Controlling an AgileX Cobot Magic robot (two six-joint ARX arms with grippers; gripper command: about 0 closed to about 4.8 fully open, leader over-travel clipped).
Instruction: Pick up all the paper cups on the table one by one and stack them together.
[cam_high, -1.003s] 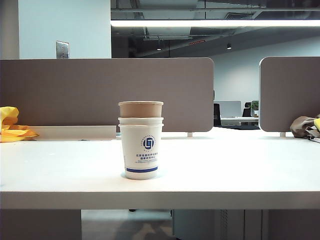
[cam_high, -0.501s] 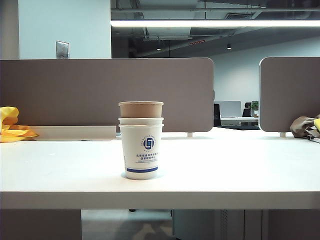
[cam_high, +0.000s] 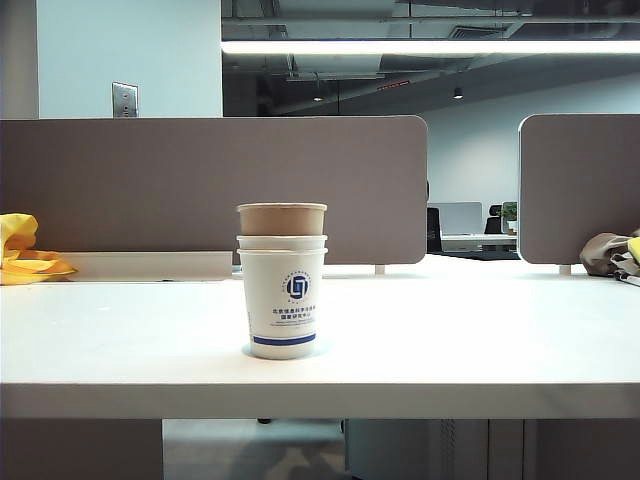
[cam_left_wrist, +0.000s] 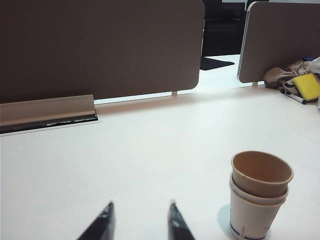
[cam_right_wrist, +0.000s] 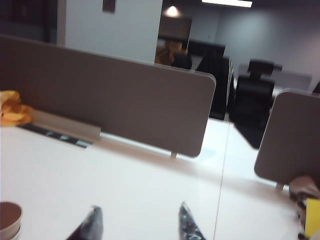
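- Exterior view: three tapered paper cups with rolled rims stand nested in one upright stack (cam_high: 283, 280) near the front edge of the wide white desk (cam_high: 480, 340), slightly left of centre. The outer white cup (cam_high: 284, 305) shows a blue round logo and a blue band; only the rim of the second white cup (cam_high: 282, 241) shows above it; the plain brown kraft cup (cam_high: 282, 218) sits on top.
- Neither arm nor end effector appears in the exterior view; they show only in the wrist views.
- Left wrist view: the left end effector (cam_left_wrist: 139, 222) hangs over bare desk, its two dark fingertips (cam_left_wrist: 105, 220) apart with nothing between them, released. The cup stack (cam_left_wrist: 260, 192) stands near it, off to one side, not touching. The logo does not show from here.
- Right wrist view: the right end effector (cam_right_wrist: 137, 222) likewise has its fingertips (cam_right_wrist: 92, 222) spread and empty. Only a slice of the brown cup rim (cam_right_wrist: 9, 215) shows, cut off at the frame corner, well apart from the fingers. The picture is blurred.
- Surroundings: grey-brown partition panels (cam_high: 210, 185) line the back of the desk. A yellow crumpled item (cam_high: 25, 255) lies at far left; a brownish bundle (cam_high: 605, 252) and a yellow block (cam_left_wrist: 306, 86) with a pen beside it lie at far right. All are well apart from the stack.
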